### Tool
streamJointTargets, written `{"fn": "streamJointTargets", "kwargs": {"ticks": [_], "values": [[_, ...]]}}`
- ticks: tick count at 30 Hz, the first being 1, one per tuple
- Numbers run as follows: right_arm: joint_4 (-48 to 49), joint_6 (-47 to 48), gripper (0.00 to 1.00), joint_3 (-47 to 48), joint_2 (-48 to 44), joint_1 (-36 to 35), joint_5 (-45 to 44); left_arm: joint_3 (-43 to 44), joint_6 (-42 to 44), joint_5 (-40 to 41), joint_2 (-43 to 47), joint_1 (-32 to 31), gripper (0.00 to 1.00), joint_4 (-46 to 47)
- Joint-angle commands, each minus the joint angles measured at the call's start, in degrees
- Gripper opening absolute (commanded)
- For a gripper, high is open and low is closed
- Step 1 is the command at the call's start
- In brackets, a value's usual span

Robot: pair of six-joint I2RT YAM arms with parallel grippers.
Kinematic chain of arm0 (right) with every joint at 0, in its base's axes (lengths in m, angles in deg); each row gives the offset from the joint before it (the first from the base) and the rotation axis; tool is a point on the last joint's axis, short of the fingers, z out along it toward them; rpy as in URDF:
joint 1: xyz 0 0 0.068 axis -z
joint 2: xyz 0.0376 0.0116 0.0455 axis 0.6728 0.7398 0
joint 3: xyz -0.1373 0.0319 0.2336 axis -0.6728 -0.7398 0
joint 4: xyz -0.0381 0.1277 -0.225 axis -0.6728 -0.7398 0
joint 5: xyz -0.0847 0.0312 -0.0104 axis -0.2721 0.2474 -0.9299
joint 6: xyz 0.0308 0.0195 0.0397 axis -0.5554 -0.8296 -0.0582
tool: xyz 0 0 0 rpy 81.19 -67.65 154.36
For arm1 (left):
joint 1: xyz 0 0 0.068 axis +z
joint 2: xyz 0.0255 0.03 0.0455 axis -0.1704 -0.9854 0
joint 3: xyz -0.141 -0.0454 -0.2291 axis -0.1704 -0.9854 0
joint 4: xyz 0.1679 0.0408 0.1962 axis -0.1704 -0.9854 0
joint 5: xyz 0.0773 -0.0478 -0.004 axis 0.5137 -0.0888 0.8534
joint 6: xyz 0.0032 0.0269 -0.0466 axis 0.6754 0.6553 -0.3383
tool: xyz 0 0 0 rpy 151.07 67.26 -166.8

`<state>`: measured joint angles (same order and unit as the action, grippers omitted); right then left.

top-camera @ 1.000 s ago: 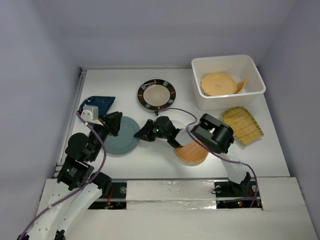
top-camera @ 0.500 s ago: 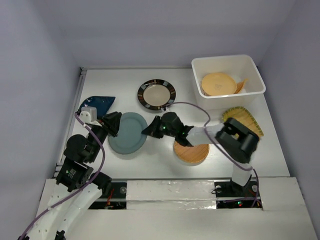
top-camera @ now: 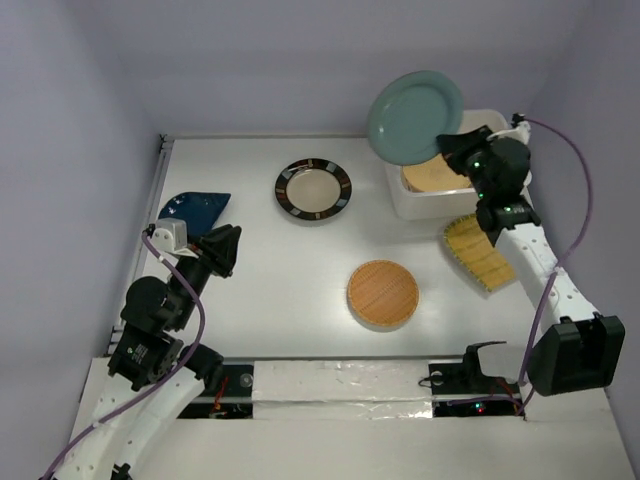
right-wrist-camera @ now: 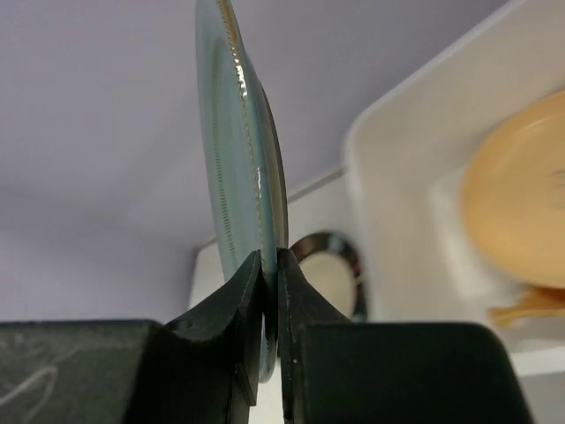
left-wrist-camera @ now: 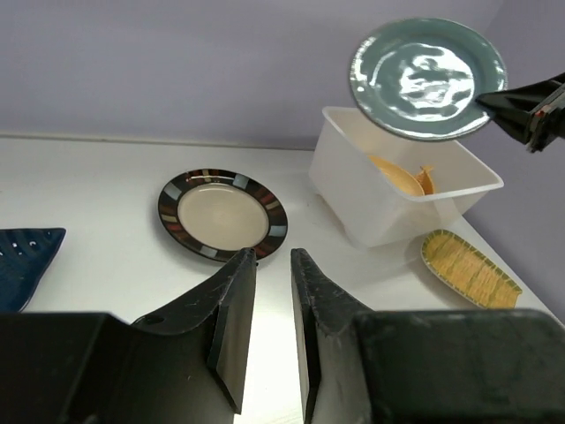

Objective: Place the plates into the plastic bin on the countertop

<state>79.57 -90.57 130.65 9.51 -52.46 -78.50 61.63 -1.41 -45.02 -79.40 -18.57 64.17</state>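
Note:
My right gripper (top-camera: 452, 150) is shut on the rim of the round grey-teal plate (top-camera: 415, 117) and holds it tilted in the air over the left end of the white plastic bin (top-camera: 460, 203). In the right wrist view the plate (right-wrist-camera: 237, 177) stands edge-on between the fingertips of the gripper (right-wrist-camera: 270, 256). A yellow plate (top-camera: 425, 180) lies in the bin. My left gripper (top-camera: 225, 248) is high over the left of the countertop, empty, its jaws a narrow gap apart (left-wrist-camera: 272, 254). The brown-rimmed cream plate (top-camera: 313, 188), blue teardrop plate (top-camera: 193, 208), round bamboo plate (top-camera: 382, 294) and another bamboo plate (top-camera: 484, 251) lie on the countertop.
A metal rail (top-camera: 160, 190) runs along the countertop's left edge. Lavender-grey walls close the back and sides. In the left wrist view the bin (left-wrist-camera: 397, 216) is at the right, the brown-rimmed plate (left-wrist-camera: 222, 214) ahead, the blue plate (left-wrist-camera: 22, 265) at the left edge.
My right gripper has carried the grey-teal plate from the countertop beside the left gripper up and to the right, over the bin. The left arm has stayed almost still.

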Motion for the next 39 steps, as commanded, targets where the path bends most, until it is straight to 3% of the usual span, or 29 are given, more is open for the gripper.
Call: {"fn": "streamJointTargets", "kwargs": {"ticks": [1, 8, 20, 21, 25, 27, 29, 36, 39], "values": [[-3.4, 2.8, 0.00, 6.6, 0.1, 6.3, 3.1, 1.7, -0.4, -1.1, 0.7, -0.3, 0.21, 2.4], [-8.5, 4.1, 0.00, 15.0, 12.7, 15.2, 8.2, 1.5, -0.4, -1.0, 0.5, -0.3, 0.21, 2.4], [-16.4, 7.8, 0.00, 19.5, 27.0, 18.3, 6.8, 1.6, -1.6, -4.2, -6.5, -0.8, 0.23, 2.0], [-16.6, 8.1, 0.04, 19.3, 27.0, 18.3, 6.0, 1.9, -2.2, -6.2, -7.9, -0.8, 0.23, 1.6], [-17.9, 9.6, 0.55, 18.2, 25.3, 18.3, 1.7, 3.3, -3.1, -9.9, -15.7, -0.8, 0.22, -0.9], [-18.9, 10.7, 0.72, 17.9, 23.7, 18.3, -1.5, 3.8, -3.6, -12.5, -19.8, -0.8, 0.20, -1.1], [-19.4, 11.8, 0.81, 17.5, 22.2, 18.3, -5.5, 3.9, -4.9, -13.9, -22.2, -0.8, 0.20, -1.0], [-13.7, 11.4, 0.83, 10.5, 9.7, 18.3, -7.1, -0.8, -13.4, -15.1, -26.9, -4.8, 0.21, 4.1], [-9.5, 10.4, 0.74, 4.5, 1.7, 17.6, -5.3, -2.8, -16.5, -11.7, -31.8, -11.1, 0.23, 8.3]]}}
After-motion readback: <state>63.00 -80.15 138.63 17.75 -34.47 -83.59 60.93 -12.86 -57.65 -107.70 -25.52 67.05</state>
